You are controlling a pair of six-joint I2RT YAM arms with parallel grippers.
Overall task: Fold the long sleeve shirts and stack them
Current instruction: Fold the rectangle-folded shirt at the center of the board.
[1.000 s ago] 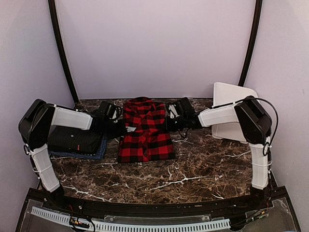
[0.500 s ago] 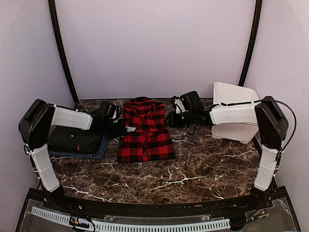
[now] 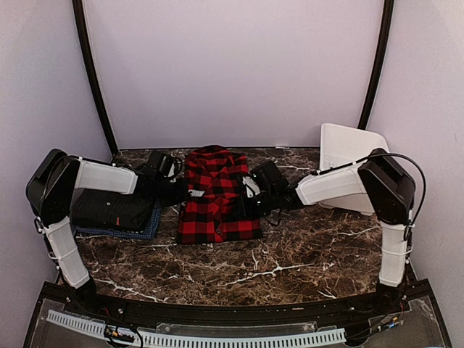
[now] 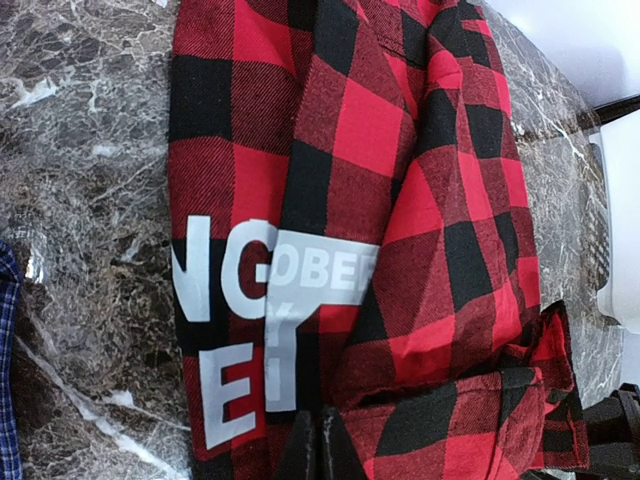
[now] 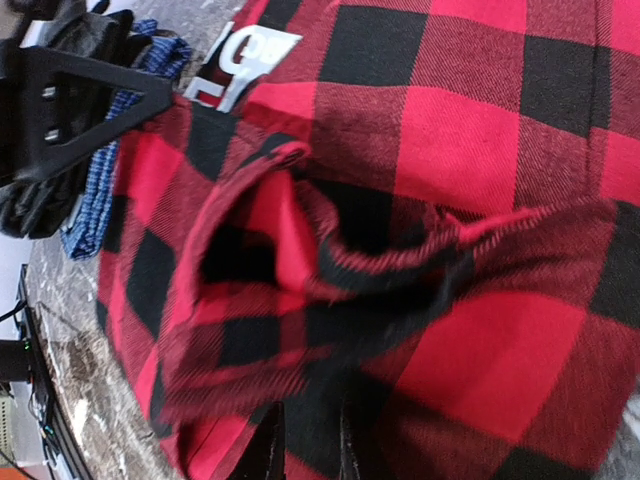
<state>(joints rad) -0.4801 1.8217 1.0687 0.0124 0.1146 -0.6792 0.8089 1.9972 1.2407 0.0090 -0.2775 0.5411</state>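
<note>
From above, the checked shirt (image 3: pixel 217 199) lies folded at the middle back of the marble surface (image 3: pixel 304 246). The black shirt (image 3: pixel 112 210) sits off to its left, stacked on the blue shirt (image 3: pixel 148 230), and a white basket (image 3: pixel 348 145) stands at the far right. The left pincer (image 3: pixel 190 193) is at the checked shirt's left edge and the right pincer (image 3: pixel 246 199) is at its right edge. On the left wrist cam, the left pincer (image 4: pixel 318 440) is squeezed narrow on the shirt's edge, right by the white letters (image 4: pixel 270 290). On the right wrist cam, the right pincer (image 5: pixel 305 440) has its fingers close together above the bunched checked cloth, with nothing pinched between them. The other pincer and a bit of blue shirt (image 5: pixel 110 170) show beyond.
</note>
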